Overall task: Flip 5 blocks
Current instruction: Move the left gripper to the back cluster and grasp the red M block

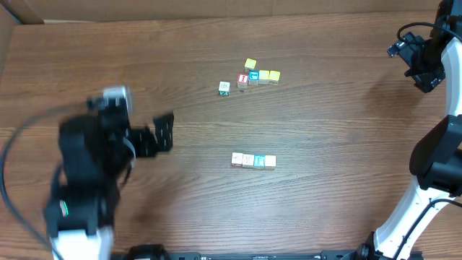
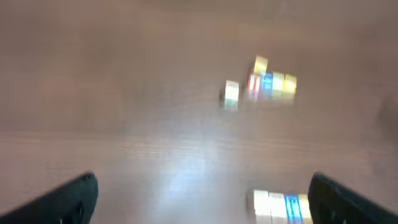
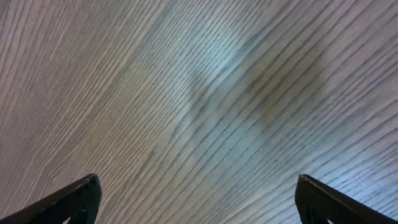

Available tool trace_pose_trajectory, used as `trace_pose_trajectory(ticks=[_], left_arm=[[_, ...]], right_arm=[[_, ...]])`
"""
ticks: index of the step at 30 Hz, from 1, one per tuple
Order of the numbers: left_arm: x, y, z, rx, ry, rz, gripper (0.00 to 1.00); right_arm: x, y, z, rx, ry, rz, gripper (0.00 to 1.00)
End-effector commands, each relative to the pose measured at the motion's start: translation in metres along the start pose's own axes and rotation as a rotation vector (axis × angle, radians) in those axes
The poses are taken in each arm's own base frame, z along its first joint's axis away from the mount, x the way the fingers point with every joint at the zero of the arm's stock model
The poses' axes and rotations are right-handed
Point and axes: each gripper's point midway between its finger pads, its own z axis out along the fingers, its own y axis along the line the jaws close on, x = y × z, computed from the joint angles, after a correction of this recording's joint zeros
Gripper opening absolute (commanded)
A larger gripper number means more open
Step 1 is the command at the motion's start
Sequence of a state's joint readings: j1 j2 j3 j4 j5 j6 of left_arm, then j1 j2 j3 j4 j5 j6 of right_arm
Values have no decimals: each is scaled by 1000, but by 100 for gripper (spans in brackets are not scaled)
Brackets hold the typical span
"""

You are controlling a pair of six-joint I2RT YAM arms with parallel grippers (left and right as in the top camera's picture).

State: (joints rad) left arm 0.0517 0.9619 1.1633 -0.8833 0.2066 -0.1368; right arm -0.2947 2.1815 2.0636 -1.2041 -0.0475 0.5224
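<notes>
Two groups of small wooden blocks lie mid-table. A near row of blocks [image 1: 253,160] shows pale faces and one blue face. Farther back is a cluster of blocks [image 1: 258,76] with yellow, blue and red-letter faces, a yellow one [image 1: 250,64] behind it and a single green-lettered block [image 1: 224,87] to its left. My left gripper [image 1: 167,132] is open and blurred, left of the near row and apart from it. In the left wrist view the near row [image 2: 281,207] sits just inside the right finger [image 2: 348,200], with the cluster [image 2: 272,85] ahead. My right gripper [image 1: 413,56] hangs open at the far right.
The right wrist view shows only bare wood grain between the open fingers [image 3: 74,200]. The right arm's white base [image 1: 404,224] stands at the front right. Cardboard edges [image 1: 14,29] border the table's far left corner.
</notes>
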Motion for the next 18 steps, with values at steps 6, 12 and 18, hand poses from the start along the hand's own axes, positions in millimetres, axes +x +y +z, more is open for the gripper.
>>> trace_pose_trajectory(ticks=[6, 12, 18], left_arm=[[-38, -33, 88, 228, 286, -88, 100], [-8, -50, 146, 312, 447, -181, 68], [31, -58, 199, 105, 531, -91, 67]], right_arm=[[-6, 3, -15, -19, -33, -7, 100], [-6, 3, -15, -19, -33, -7, 100], [-6, 3, -15, -19, -33, -7, 100]])
